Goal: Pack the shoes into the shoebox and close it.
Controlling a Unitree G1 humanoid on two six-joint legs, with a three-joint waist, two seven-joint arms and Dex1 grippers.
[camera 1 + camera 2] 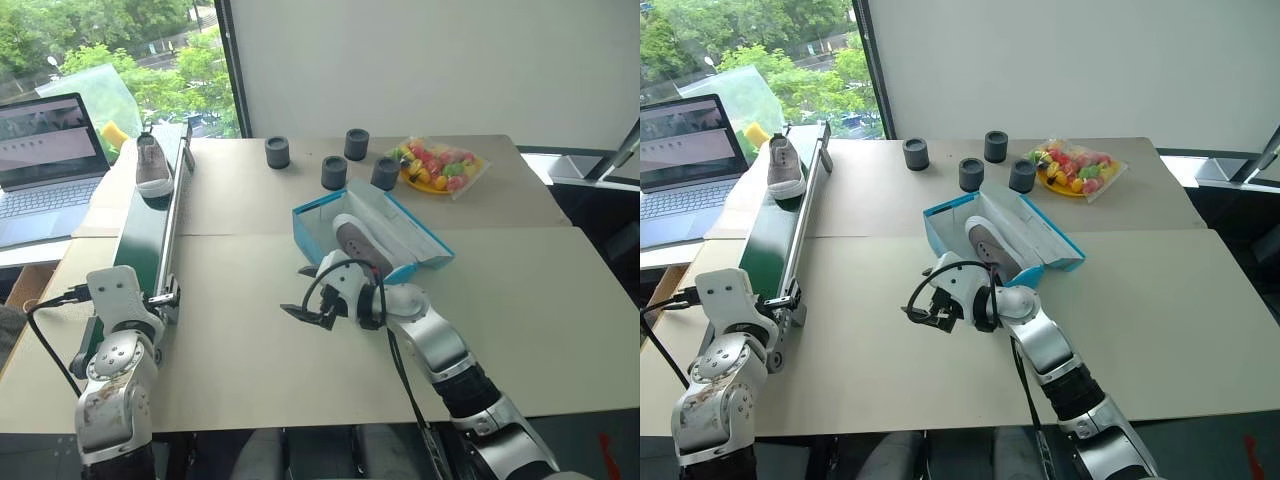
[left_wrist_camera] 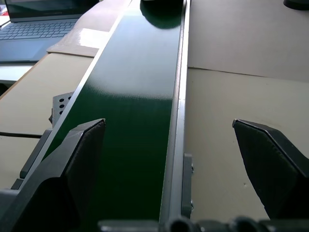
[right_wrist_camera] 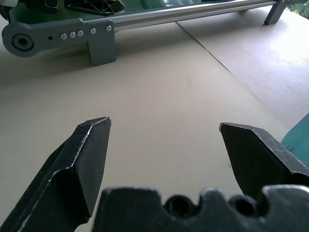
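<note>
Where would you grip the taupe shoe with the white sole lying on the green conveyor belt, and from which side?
Probably across the middle of the taupe shoe with the white sole, over its narrow width. It sits upright on the long green conveyor belt, lengthwise along it. Come from above with the open left tool, clearing the conveyor's raised side rail.

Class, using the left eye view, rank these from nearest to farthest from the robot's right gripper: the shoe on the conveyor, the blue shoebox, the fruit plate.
From the right gripper:
1. Blue shoebox, just behind it.
2. Shoe on the conveyor, far left.
3. Fruit plate, far right.
</note>
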